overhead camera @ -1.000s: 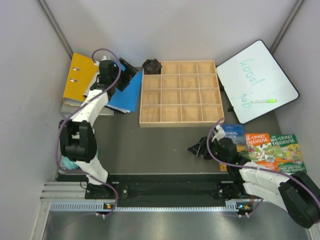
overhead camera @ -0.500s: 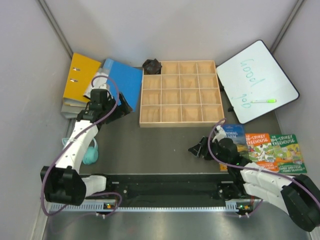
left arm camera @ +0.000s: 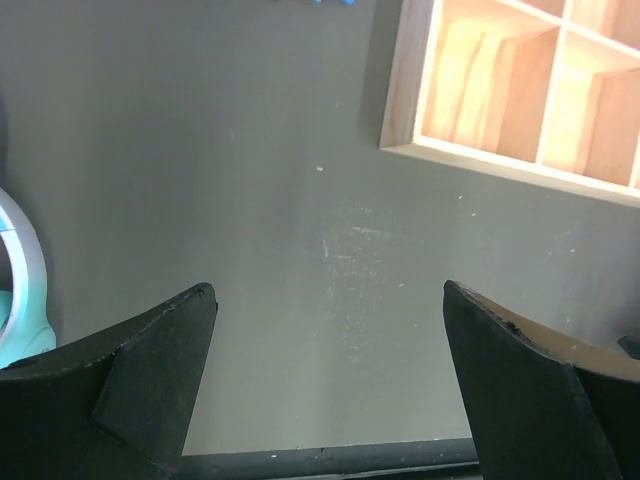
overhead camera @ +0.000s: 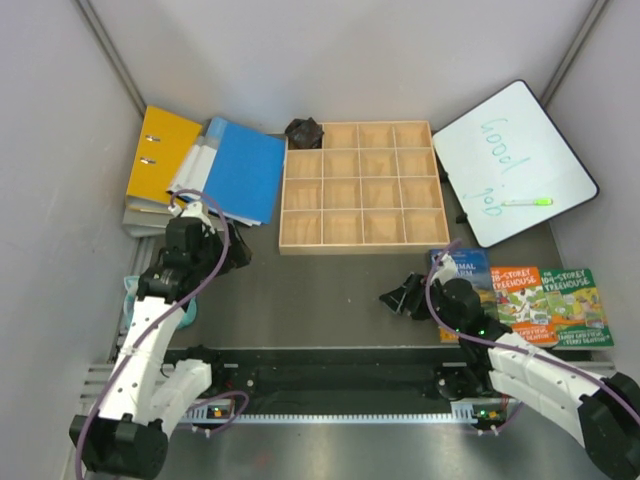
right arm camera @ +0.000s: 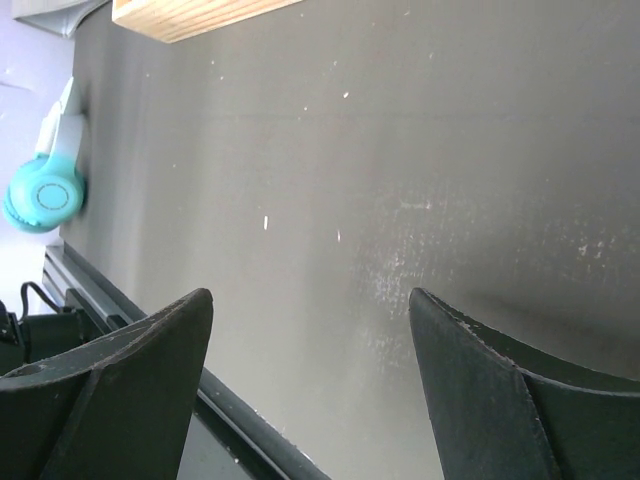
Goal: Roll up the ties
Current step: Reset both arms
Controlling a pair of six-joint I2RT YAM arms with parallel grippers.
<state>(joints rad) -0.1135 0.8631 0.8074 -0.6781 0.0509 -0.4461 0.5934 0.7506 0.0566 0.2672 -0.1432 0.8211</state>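
Dark rolled tie bundle [overhead camera: 304, 132] sits in what looks like the far-left corner cell of the wooden grid tray [overhead camera: 360, 246], left gripper [left arm camera: 328, 300] & right gripper [right arm camera: 310, 296] both gaping w/ nothing in them over the table [overhead camera: 320, 300], so imo that roll's done & next needs another tie, none visible.

Open tabletop [overhead camera: 320, 290] in front, wooden tray [overhead camera: 360, 247] beyond (binders [overhead camera: 240, 175] left, books [overhead camera: 545, 295] right)

Bright, even overhead light, only soft faint shadows on the grey table [overhead camera: 330, 290], pale sheen across it in the right wrist view, overhead view sharp, near fingers [left arm camera: 150, 390] slightly soft along both wrist views' lower edges.
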